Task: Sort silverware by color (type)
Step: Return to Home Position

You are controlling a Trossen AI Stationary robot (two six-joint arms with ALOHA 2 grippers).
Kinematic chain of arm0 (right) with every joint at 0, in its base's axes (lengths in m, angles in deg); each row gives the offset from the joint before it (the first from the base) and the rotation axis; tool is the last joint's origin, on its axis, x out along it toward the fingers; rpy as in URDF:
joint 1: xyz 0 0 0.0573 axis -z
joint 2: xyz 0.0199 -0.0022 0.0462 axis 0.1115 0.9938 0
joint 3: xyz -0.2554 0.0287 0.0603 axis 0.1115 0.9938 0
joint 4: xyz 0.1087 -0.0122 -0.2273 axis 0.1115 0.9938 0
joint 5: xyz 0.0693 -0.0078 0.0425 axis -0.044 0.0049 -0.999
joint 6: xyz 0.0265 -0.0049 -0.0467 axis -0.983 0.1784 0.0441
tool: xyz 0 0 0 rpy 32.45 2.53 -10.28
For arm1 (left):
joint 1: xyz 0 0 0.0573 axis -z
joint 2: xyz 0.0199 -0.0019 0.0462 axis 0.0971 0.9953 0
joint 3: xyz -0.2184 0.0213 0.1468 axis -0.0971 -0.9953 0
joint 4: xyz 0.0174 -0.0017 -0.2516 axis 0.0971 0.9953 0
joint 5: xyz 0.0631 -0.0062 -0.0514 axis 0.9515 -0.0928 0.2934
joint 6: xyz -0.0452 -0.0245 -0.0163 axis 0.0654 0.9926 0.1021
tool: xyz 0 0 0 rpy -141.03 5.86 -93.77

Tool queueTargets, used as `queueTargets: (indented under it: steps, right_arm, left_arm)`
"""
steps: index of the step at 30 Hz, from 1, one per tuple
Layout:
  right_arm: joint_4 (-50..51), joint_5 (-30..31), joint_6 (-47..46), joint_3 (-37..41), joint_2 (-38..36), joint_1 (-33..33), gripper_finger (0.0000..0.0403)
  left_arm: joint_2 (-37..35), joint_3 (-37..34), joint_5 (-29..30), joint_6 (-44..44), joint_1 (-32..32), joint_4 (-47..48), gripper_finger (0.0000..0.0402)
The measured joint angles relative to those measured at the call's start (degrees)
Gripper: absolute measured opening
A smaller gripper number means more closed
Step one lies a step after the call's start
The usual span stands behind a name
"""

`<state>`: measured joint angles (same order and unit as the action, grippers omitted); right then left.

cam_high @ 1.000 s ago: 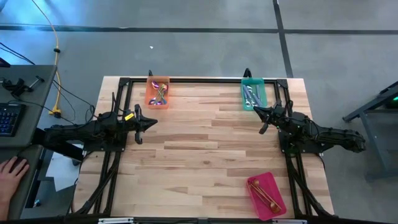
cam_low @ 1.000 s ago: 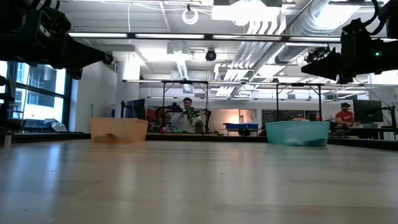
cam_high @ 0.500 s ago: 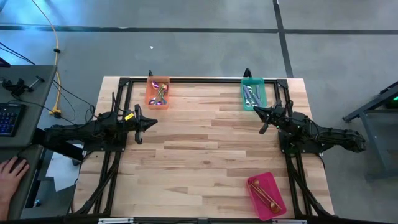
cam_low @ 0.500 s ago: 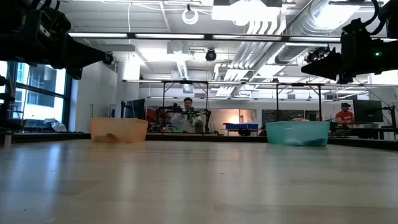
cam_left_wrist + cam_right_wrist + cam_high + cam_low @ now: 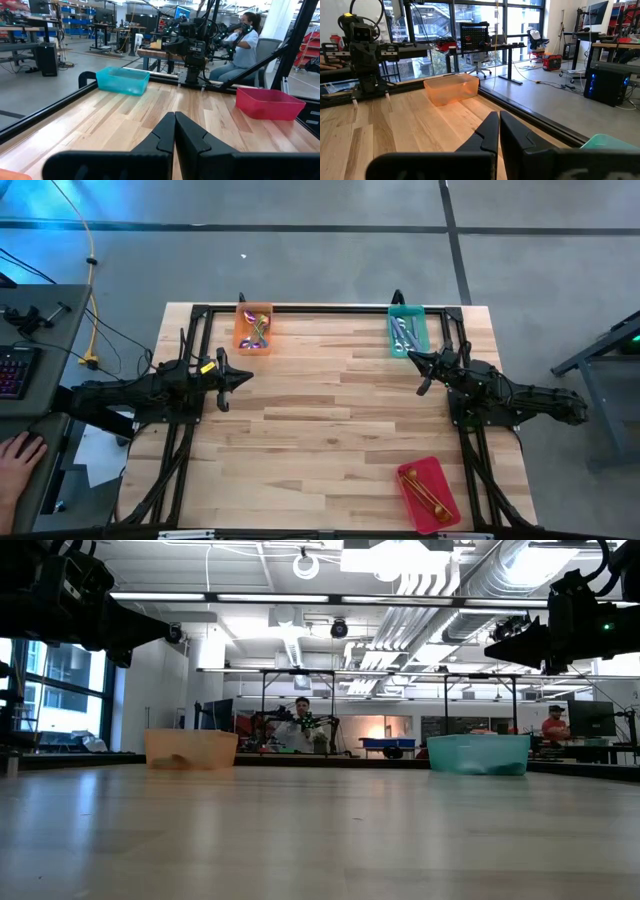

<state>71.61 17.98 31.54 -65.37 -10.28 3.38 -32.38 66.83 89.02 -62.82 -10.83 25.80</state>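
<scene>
Left end effector point(image 5: 174, 120) and right end effector point(image 5: 498, 116) were empty, fingers pressed together, above the counter point(image 5: 330, 420); iridescent spoons point(image 5: 256, 333) lay in the orange tray point(image 5: 240, 320) near the left one; silver spoons point(image 5: 404, 333) in the teal tray point(image 5: 424, 340) just beside the right one; gold spoons point(image 5: 430, 492) in the pink tray point(image 5: 432, 470), well apart from both. Risk judged low; a careless right-arm swing could clip the teal tray.

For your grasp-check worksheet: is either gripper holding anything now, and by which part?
Nothing is held. The left gripper and the right gripper are both shut with nothing between their fingers.
</scene>
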Motion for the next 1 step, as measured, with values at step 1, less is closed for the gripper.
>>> queueTargets:
  steps: [1]
  right_arm:
    - [0.01,0.01,0.0,0.0,0.0,0.0,0.0]
  left_arm:
    - [-0.01,-0.01,0.0,0.0,0.0,0.0,0.0001]
